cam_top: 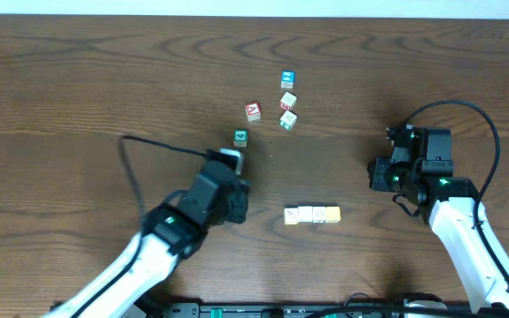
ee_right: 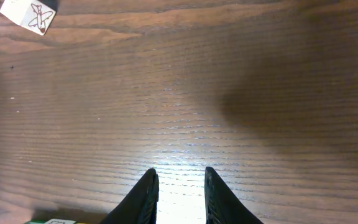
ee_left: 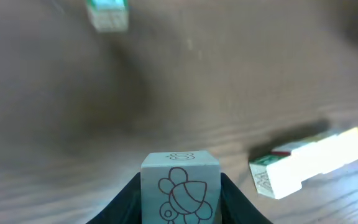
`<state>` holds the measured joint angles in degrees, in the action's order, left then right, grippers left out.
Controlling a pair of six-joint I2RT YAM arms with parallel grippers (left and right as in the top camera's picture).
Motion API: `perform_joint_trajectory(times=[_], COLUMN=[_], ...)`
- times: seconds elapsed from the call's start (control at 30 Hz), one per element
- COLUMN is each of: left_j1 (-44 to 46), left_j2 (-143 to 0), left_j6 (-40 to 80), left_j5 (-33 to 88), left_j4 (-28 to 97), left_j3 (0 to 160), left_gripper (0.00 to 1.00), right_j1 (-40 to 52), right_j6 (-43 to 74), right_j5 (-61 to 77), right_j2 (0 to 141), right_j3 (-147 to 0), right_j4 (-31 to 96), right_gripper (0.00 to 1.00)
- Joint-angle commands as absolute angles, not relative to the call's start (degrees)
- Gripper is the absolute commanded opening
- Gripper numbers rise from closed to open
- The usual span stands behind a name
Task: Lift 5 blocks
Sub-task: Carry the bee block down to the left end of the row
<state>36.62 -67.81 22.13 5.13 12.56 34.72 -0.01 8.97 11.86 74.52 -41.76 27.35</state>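
Cream and yellow, a short row of blocks point(cam_top: 312, 215) lies nearest, right of the left gripper point(ee_left: 180, 208), whose fingers clamp a cream block point(ee_left: 180, 180) printed with a bee-like figure. One lift seems in hand; next it needs setting down at the row's left end, clear of the green cube point(cam_top: 240, 138) beyond. The right gripper point(ee_right: 180, 194) stands slightly parted, empty. A blue cube point(cam_top: 288, 101) sits farthest. The row's count is four, and the held block is off the table point(cam_top: 78, 79).
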Motion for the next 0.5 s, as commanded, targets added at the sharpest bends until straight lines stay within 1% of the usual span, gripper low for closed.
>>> perform_joint_trajectory(times=[0.0, 0.13, 0.3, 0.47], left_j1=[39.2, 42.6, 47.0, 49.6], left_j2=[-72.1, -75.2, -76.7, -77.8], left_j6=[25.4, 31.9, 39.4, 43.6], left_j5=[8.1, 4.7, -3.2, -6.6], left_j4=[10.1, 7.4, 8.7, 8.7], left_j3=[34.6, 34.6, 34.6, 34.6], left_gripper=[0.08, 0.08, 0.08, 0.08], right_j1=[-0.3, -0.3, -0.3, -0.3], right_j6=[9.6, 9.6, 9.6, 9.6], right_j5=[12.3, 12.3, 12.3, 12.3], right_j2=[74.6, 74.7, 74.7, 74.7], right_j3=[-41.4, -41.4, -41.4, -41.4], right_j4=[27.2, 27.2, 27.2, 27.0], right_gripper=[0.22, 0.22, 0.22, 0.22])
